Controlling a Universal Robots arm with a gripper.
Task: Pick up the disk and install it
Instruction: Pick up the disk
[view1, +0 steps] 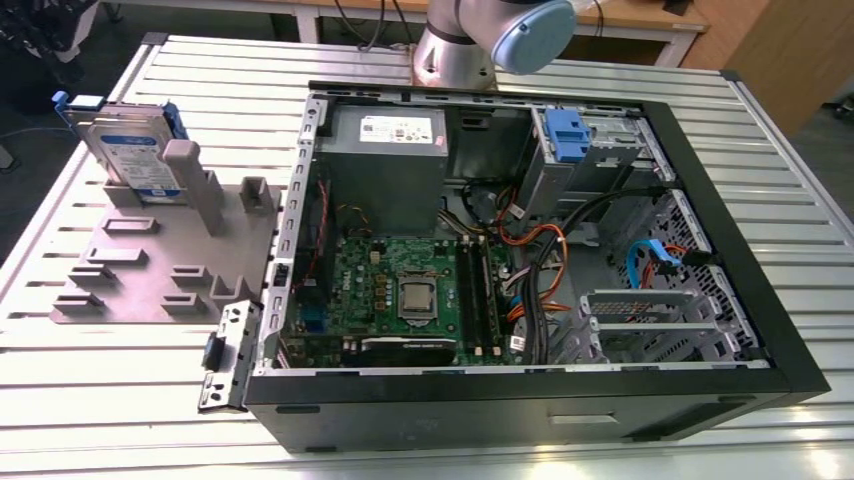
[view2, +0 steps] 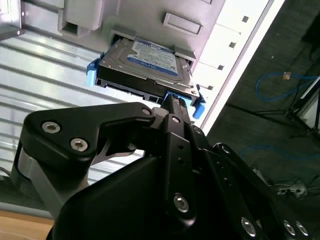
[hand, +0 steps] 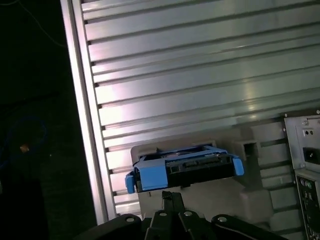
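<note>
Hard disk (view1: 134, 150) upright in grey stand (view1: 134, 270) | our pincer (view2: 170, 102) narrow, empty, near it | we judge it stiff, weighty, shock-fragile; grip across blue rails (view2: 91, 73).

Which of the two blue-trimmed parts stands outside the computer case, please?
The disk, upright in the grey holder at the exterior view's left; the blue latch piece sits inside the case.

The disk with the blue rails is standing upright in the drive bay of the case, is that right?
Not quite. The disk with the blue rails does stand upright, but not in a drive bay. It stands in the grey holder on the table, outside the case, on the exterior view's left. The exterior view shows this.
</note>
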